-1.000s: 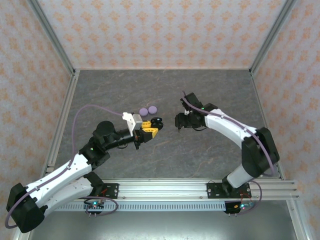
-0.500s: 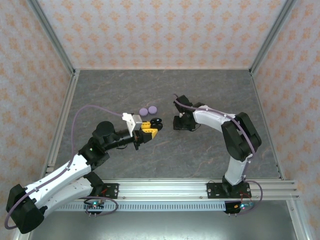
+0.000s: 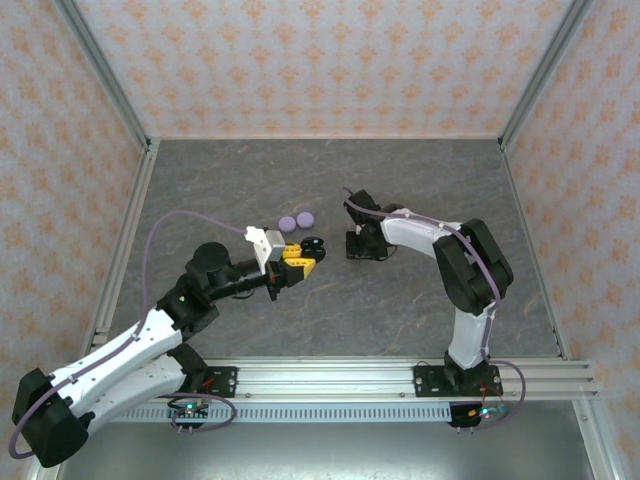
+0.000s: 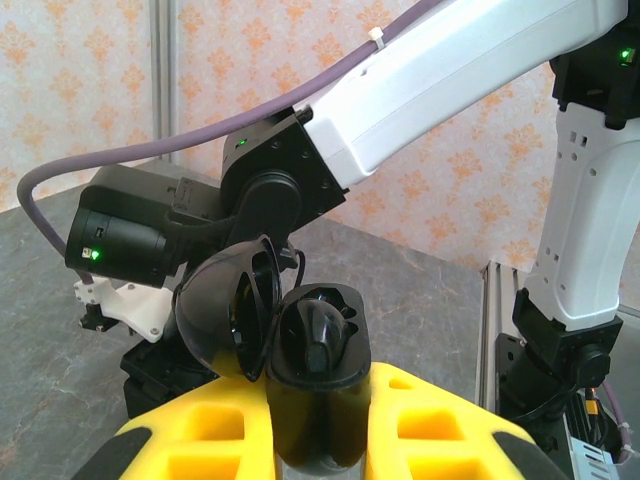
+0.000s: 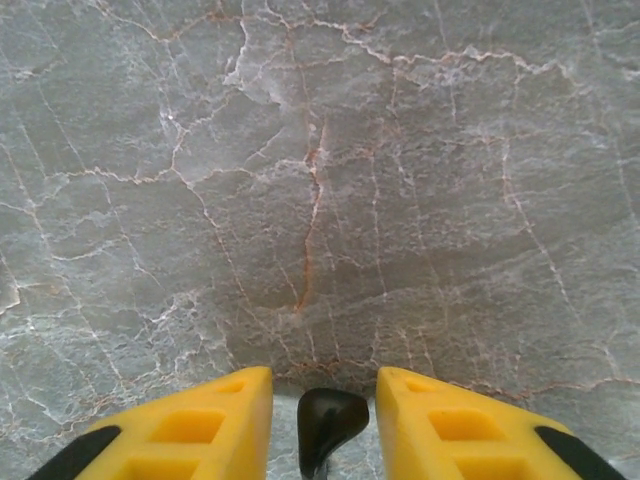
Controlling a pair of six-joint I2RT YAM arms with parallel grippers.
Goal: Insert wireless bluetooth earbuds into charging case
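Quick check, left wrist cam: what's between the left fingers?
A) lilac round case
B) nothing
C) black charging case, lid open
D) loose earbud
C: the black charging case, lid swung open, sits clamped between the yellow left fingers.

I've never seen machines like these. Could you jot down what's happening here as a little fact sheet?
Left jaws: shut on the black charging case, lid open
Right jaws: either side of a black earbud; grip unclear
Elsewhere on the table: two lilac round cases
Progress: that earbud is not yet in the case
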